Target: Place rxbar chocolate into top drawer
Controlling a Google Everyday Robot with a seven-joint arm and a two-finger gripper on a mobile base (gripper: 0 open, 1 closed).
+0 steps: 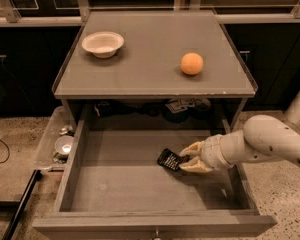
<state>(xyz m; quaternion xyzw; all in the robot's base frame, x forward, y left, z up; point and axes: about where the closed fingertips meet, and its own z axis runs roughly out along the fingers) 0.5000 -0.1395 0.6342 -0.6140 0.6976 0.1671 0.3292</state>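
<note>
The top drawer (115, 184) is pulled open under the grey table, its flat grey bottom showing. My gripper (188, 159) reaches in from the right, low inside the drawer near its right side. Its cream fingers (192, 148) are opening around the rxbar chocolate (171, 159), a small black wrapper with white lettering. The bar sticks out to the left of the fingers, tilted, at or just above the drawer bottom.
On the table top stand a white bowl (103, 43) at the left and an orange ball (192, 63) at the right. A clear plastic bin (57, 144) of small items sits on the floor left of the drawer. Dark cabinets stand behind.
</note>
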